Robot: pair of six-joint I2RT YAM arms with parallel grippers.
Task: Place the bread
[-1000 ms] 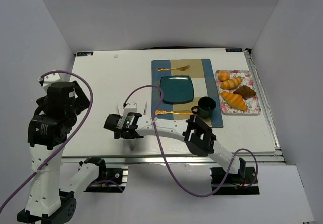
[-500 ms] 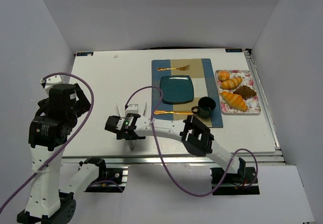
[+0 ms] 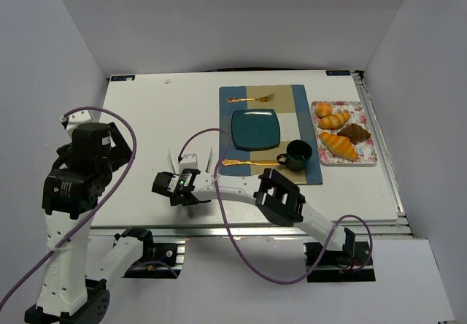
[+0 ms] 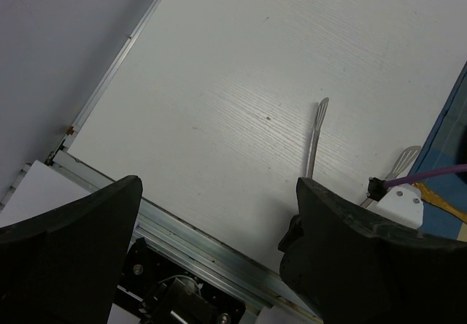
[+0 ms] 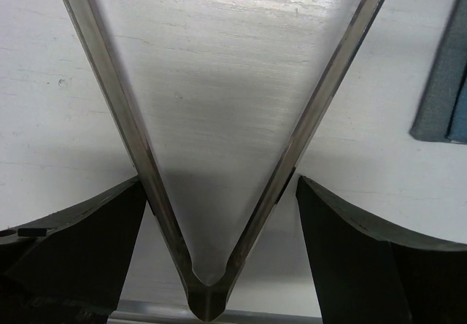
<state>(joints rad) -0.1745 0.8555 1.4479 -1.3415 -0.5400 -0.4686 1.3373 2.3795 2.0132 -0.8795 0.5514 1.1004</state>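
Observation:
The bread point(image 3: 354, 132) is a small dark brown croissant lying on the floral tray point(image 3: 367, 159) at the right, among golden croissants and a round bun. My right gripper point(image 3: 187, 192) reaches far left over the metal tongs point(image 3: 192, 165) lying on the table. In the right wrist view my right gripper point(image 5: 219, 185) straddles the V-shaped tongs point(image 5: 113, 105), with a finger against each arm's outer side and the tongs still spread. My left gripper point(image 4: 219, 189) is open, empty and raised at the left, and it sees the tongs point(image 4: 314, 140).
A blue placemat point(image 3: 310, 167) holds a teal square plate point(image 3: 238, 143), a dark mug point(image 3: 297, 154), a gold fork point(image 3: 250, 98) and a gold knife point(image 3: 248, 163). The table's near metal edge point(image 4: 211, 240) lies just below the tongs.
My right gripper has lowered slightly toward the table around the tongs. The left arm has barely moved. The bread has not moved.

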